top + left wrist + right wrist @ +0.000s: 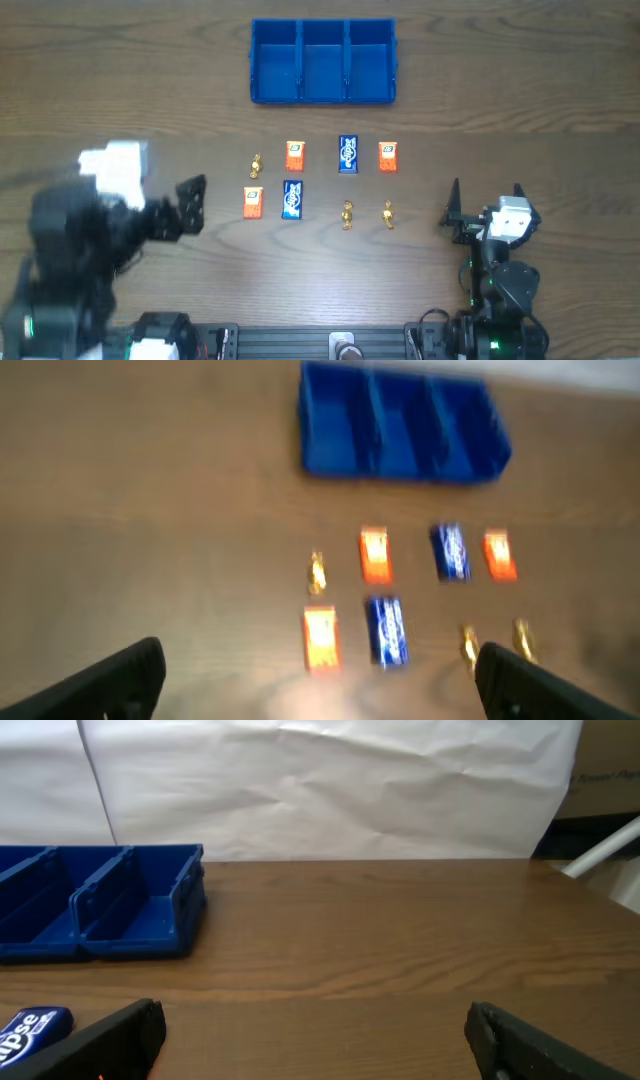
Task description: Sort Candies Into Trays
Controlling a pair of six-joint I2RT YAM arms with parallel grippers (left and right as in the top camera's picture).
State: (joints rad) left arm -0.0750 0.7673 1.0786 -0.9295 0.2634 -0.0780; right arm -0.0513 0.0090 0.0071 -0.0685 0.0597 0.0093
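Left gripper [192, 207]: is hanging wide open and holding nothing, on the arms' side of the tray and out past its left end.
Right gripper [486, 190]: is standing wide open and gripping nothing, on the arms' side of the tray and out past its right end.
Tray [322, 98]: blue with three compartments, is sitting on the wooden table [120, 80].
Candies: eight are lying in two rows between the tray and the arms, none touching it.
Orange candies [295, 155]: three are lying flat, two in the row nearer the tray.
Blue candies [348, 154]: two are lying flat, one in each row.
Gold candies [347, 214]: three are lying there, too small to make out their shape.
Around: a white sheet [330, 780] is hanging beyond the tray.
Cut off: in the right wrist view the tray is running off the edge, and one blue candy is showing only partly beside a finger.
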